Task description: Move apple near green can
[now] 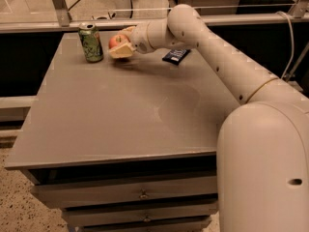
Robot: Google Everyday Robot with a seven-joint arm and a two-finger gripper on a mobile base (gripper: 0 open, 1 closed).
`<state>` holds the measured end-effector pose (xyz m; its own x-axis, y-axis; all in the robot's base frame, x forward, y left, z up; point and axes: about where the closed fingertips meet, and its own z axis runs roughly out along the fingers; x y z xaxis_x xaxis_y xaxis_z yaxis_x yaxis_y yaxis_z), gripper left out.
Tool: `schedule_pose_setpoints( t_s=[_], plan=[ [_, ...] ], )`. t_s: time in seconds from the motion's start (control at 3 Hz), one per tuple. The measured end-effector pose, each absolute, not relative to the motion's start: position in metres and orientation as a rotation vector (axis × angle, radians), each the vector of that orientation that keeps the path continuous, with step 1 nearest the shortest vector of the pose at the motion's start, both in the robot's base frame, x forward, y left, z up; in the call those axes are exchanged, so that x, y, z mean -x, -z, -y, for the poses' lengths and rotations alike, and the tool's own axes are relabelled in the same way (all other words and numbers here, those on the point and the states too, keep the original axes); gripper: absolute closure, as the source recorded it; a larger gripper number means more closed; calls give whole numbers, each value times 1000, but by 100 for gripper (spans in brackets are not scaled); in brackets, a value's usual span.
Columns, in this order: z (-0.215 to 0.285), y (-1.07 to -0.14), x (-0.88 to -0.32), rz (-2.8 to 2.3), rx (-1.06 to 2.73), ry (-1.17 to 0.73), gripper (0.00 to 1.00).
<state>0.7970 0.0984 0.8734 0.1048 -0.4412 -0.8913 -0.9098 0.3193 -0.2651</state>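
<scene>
The green can (91,42) stands upright near the far left corner of the grey table (120,110). My gripper (120,43) is just to the right of the can, low over the table, and is opening around the red-orange apple (115,41). The apple shows between the pale fingers (122,51), a small gap away from the can. The white arm reaches in from the right across the far part of the table.
A flat dark blue snack wrapper (176,56) lies on the table behind the arm, to the right of the gripper. A metal rail and glass panel run along the table's far edge. Drawers are below the front edge.
</scene>
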Motion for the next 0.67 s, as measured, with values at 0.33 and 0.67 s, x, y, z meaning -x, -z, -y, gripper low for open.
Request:
schedule_pose_setpoints(
  t_s=[0.33,0.67],
  plan=[
    [-106,-869,-800,-1526,1297,-567,65],
    [-109,-863,-801,-1545,1304,-582,41]
  ],
)
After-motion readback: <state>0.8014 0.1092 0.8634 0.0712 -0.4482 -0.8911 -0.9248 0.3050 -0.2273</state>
